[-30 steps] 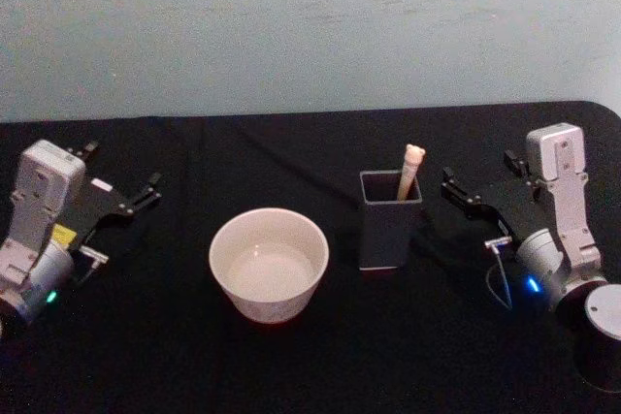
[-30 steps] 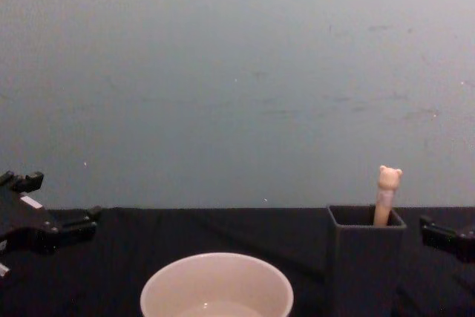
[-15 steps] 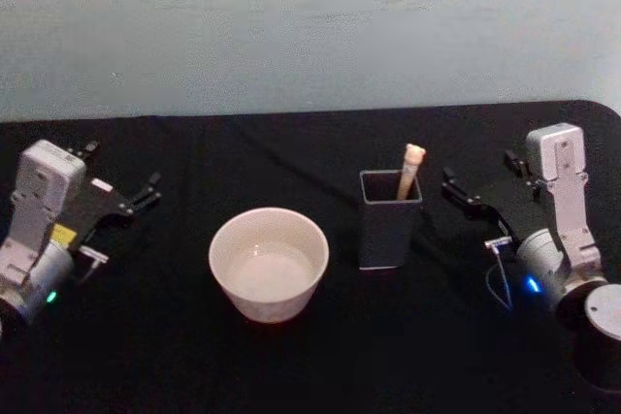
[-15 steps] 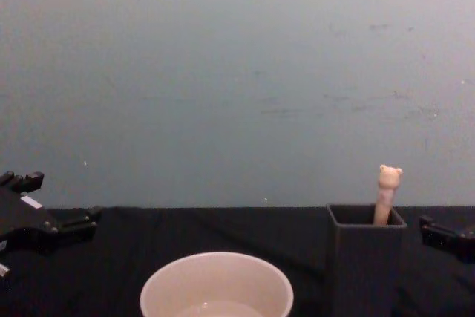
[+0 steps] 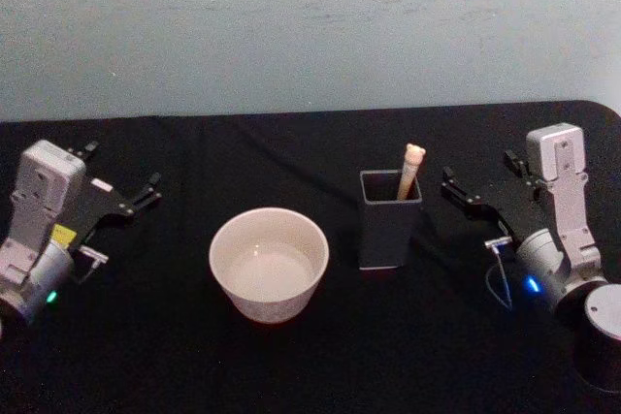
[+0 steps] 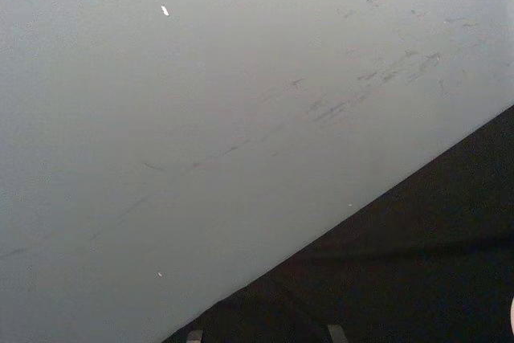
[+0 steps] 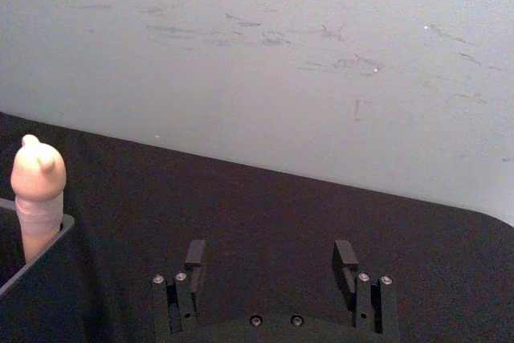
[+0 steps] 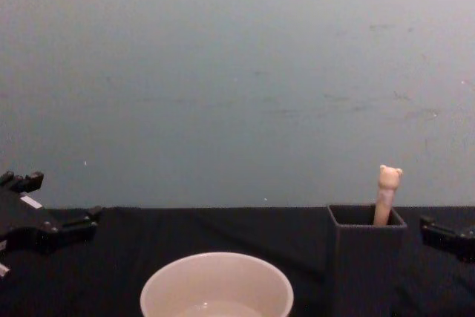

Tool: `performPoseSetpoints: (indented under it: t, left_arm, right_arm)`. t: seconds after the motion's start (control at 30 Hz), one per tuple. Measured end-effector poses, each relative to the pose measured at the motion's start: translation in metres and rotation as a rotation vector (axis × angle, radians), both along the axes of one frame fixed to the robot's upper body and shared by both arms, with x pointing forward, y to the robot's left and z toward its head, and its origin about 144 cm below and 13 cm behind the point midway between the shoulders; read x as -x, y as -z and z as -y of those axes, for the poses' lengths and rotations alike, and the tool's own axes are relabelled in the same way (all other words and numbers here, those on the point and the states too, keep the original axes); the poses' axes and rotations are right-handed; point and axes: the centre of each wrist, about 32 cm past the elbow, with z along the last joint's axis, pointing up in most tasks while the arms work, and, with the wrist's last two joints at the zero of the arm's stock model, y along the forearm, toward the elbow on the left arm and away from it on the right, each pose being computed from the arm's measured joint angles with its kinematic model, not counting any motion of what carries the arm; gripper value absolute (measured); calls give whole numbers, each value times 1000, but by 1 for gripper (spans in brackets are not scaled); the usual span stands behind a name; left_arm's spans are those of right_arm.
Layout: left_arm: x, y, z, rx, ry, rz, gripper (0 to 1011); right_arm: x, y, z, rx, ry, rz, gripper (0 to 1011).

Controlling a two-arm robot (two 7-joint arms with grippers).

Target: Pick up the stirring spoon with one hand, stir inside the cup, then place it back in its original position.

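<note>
While the stirring spoon stands untouched, right gripper fingers spread wide, empty.

Nothing has moved between the earlier pictures and now.

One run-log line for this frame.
pale bear-topped stirring spoon: in dark grey square holder | right end effector: open, beside holder | left end effector: parked
</note>
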Motion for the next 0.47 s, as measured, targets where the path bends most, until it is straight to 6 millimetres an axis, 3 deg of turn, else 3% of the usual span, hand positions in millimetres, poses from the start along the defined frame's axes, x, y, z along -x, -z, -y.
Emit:
performPoseSetpoints:
  t: [0.47]
  left_arm:
    - [0,0,0,0,0,0,1001]
  right_arm:
    - [0,0,0,0,0,0,1002]
